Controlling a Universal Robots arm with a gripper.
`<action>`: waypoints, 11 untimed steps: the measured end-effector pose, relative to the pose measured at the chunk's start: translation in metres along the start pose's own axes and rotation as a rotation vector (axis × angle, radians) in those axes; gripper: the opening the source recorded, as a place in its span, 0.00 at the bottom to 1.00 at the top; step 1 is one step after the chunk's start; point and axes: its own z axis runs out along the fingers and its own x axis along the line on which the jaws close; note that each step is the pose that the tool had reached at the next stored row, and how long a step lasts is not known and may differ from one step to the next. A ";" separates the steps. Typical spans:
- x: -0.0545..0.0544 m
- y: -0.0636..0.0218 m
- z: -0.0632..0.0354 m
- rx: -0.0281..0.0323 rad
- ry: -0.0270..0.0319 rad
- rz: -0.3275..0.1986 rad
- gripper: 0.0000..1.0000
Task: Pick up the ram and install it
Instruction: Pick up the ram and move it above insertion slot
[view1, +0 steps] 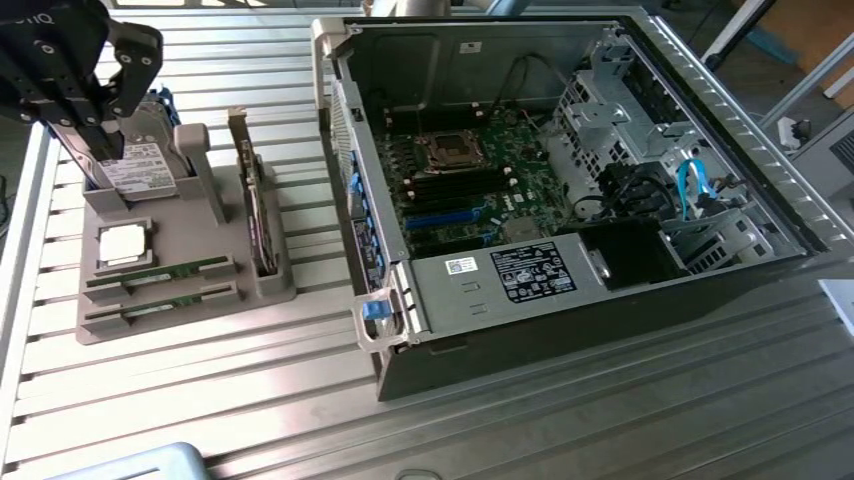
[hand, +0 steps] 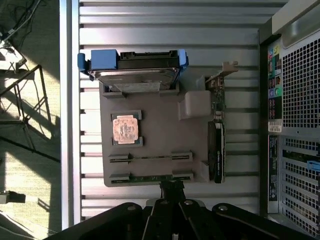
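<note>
Overhead, closed gripper (view1: 100, 145) — ribbed metal table (view1: 601, 420), sunlit floor (hand: 30, 165).

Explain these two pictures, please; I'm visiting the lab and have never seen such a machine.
This is a robot arm ending in a gripper, a clamp, shut here and holding nothing. One picture comes from a camera off the arm, the other from a camera on its wrist, looking down. On the metal table sits a grey holder with a hard drive, a processor chip, an upright expansion card, a ram stick and a second ram stick. Beside it stands an open computer case. The gripper hangs above the holder.
</note>
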 end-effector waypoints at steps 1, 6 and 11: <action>0.000 -0.0001 0.0000 -0.0002 0.0002 -0.008 0.11; 0.000 -0.0004 0.0000 -0.0014 0.0016 -0.055 0.11; 0.000 -0.0008 0.0000 -0.0028 0.0032 -0.111 0.11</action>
